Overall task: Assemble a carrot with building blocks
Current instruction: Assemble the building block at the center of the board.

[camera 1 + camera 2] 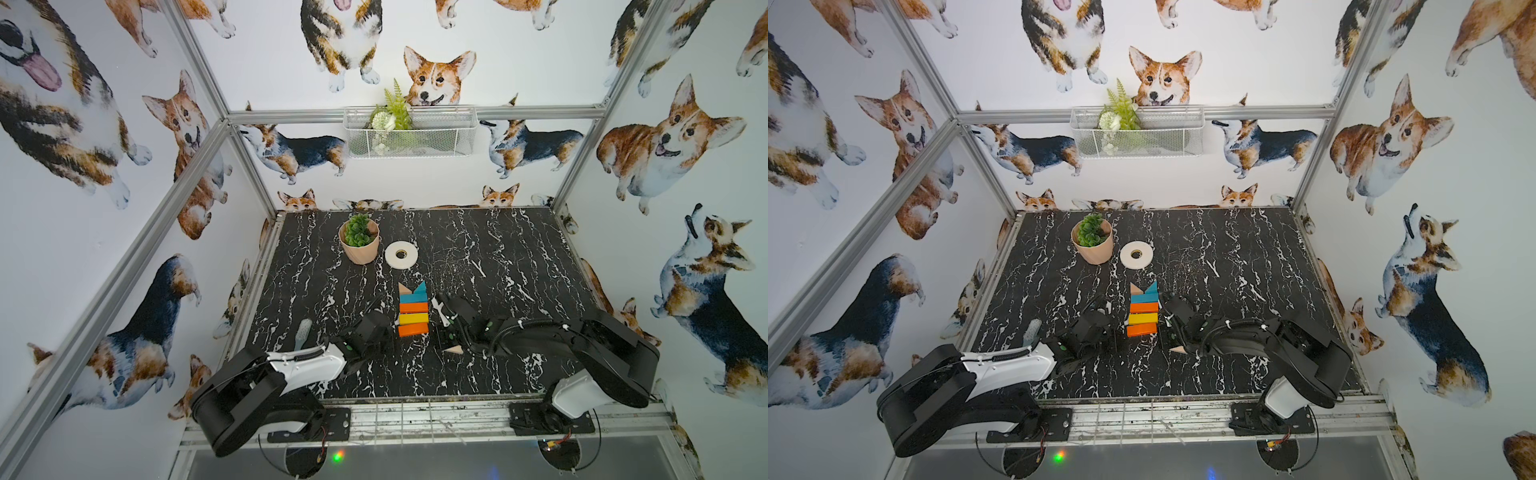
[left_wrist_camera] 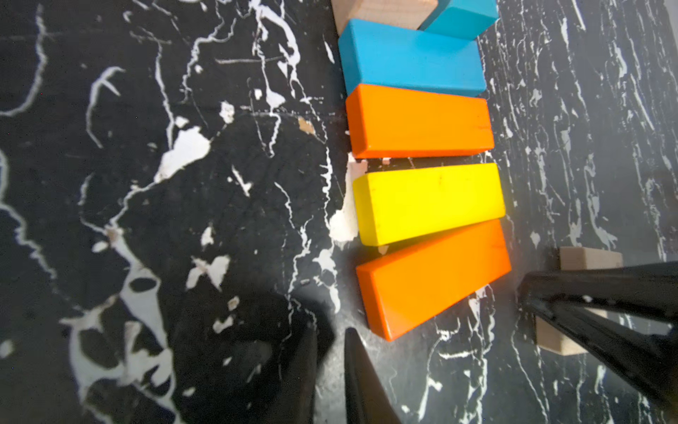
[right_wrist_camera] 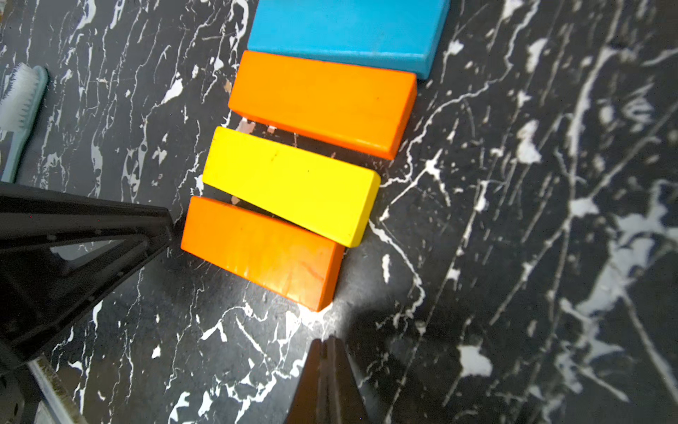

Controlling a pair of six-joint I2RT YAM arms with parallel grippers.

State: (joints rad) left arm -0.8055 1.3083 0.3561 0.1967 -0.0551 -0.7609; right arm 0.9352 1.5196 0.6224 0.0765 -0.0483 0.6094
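Marbled surface [image 1: 498, 257]: carrot [image 1: 413, 309] between arms; left gripper [image 2: 330, 332] fingers narrowly apart, empty; right gripper [image 3: 326, 341] fingers together.

Black white-veined marble table [image 1: 498, 270], teal bar [image 1: 413, 297], yellow bar [image 1: 413, 318], orange bars [image 1: 413, 307], white tape roll [image 1: 401, 254], corgi-patterned walls [image 1: 83, 208]

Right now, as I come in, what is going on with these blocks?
Two robot arms are building a flat carrot from blocks. Six blocks already lie in its column; the nearest, an orange bar, sits skewed. The left gripper, slightly open, and the right gripper, shut, stand at that bar's two ends, both empty. Beside the right gripper, plain wood is not yet added.
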